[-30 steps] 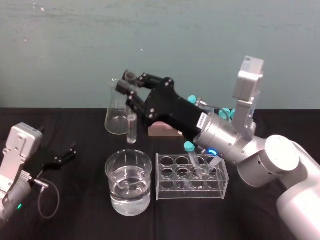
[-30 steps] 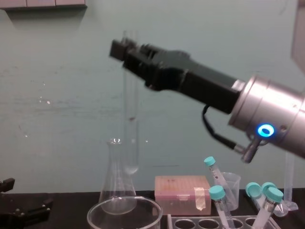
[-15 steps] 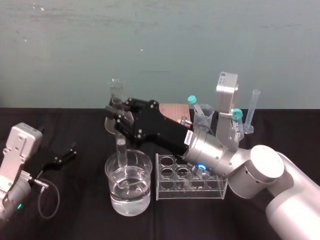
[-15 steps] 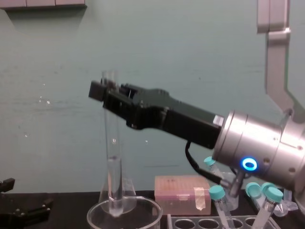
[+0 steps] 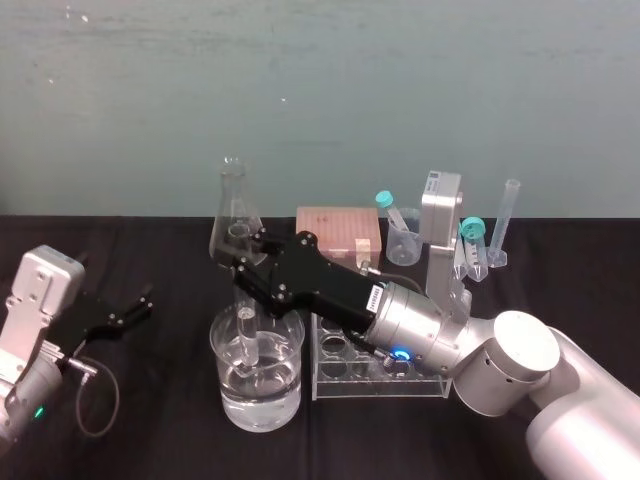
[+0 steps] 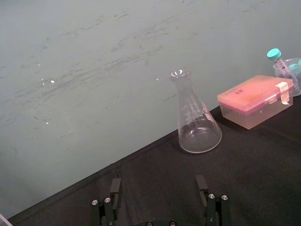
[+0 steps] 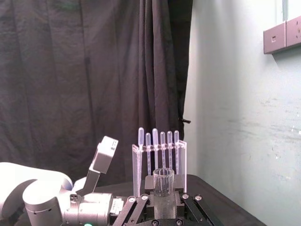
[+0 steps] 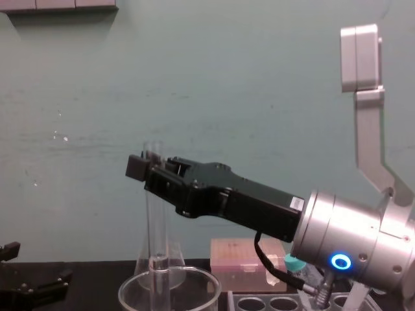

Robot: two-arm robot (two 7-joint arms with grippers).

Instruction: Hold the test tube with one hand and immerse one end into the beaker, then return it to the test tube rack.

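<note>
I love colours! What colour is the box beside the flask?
The box is pink, clearest in left wrist view.

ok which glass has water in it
The beaker, wide and low beside the rack; the right hand holds the test tube in it. The flask behind looks empty.

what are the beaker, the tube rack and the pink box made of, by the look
Wide clear beaker: likely glass, glossy, thick rim with sharp highlights, water seen through it. Pale translucent test tube rack: probably plastic, flat see-through walls. Pink box: seemingly matt, cloudy plastic, taped lid.
</note>
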